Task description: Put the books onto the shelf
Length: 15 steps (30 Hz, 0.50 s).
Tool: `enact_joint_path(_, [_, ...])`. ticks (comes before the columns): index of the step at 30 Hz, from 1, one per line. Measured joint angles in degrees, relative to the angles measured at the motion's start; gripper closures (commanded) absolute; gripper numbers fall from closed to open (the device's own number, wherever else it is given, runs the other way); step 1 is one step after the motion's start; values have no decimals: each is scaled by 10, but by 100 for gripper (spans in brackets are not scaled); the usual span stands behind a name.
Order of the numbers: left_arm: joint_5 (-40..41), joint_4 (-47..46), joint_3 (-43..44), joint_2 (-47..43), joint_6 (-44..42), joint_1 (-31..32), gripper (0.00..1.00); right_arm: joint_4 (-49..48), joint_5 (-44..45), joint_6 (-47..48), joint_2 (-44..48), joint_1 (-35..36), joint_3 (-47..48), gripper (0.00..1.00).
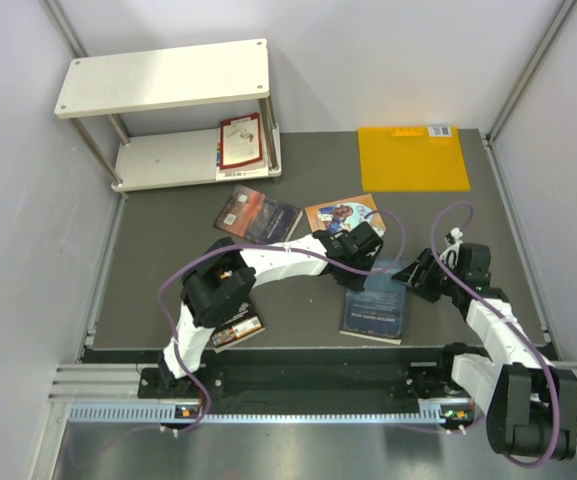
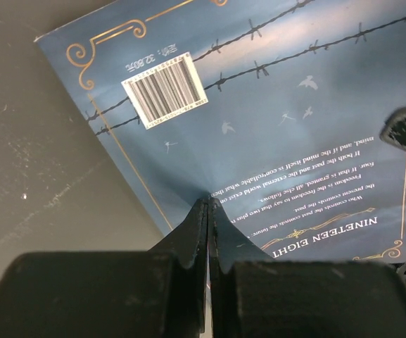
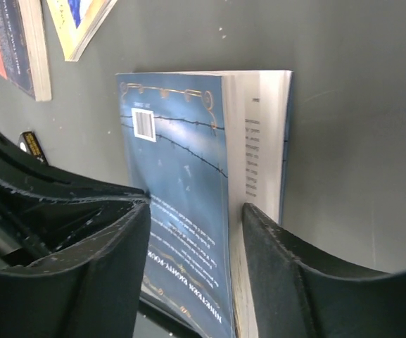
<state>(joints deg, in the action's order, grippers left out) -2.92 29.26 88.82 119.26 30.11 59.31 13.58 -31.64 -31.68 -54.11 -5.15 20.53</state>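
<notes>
Two left fingers (image 2: pixel 192 236) are pressed flat together, their shared tip touching the back cover of the dark blue book (image 2: pixel 280 105), a little below its white barcode label (image 2: pixel 164 91). The right fingers (image 3: pixel 287 282) stand apart on either side of that same book: one lies against the blue cover, the other sits right at the pale page edge. Whether they squeeze it cannot be told from the right wrist view.

From above, the dark blue book lies on the grey bench (image 1: pixel 148 270) near the front edge. The left arm reaches in from its far-left side and the right arm meets its right edge.

Just beyond it lie the orange-brown book (image 1: pixel 340 213) with a blue picture and, to the left of that one, the dark book with a reddish glow (image 1: pixel 258 213). These two are close together. A small dark book (image 1: pixel 236 331) shows partly from under the left arm near the front.

At the far left corner stands the shelf (image 1: pixel 163 75). The red-and-white book (image 1: pixel 240 142) lies flat at the right end of its lower board. A plain orange-yellow sheet (image 1: pixel 413 160) lies at the far right of the bench.
</notes>
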Motion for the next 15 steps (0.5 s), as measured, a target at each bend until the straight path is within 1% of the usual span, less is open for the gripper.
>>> enact_joint_path(8, [2, 7, 4, 2, 0, 0, 100, -34, -21, 1, -9, -3, -8, 48])
enact_joint_path(15, [2, 13, 8, 3, 0, 0, 100, -141, -62, 0, -69, -3, -45, 49])
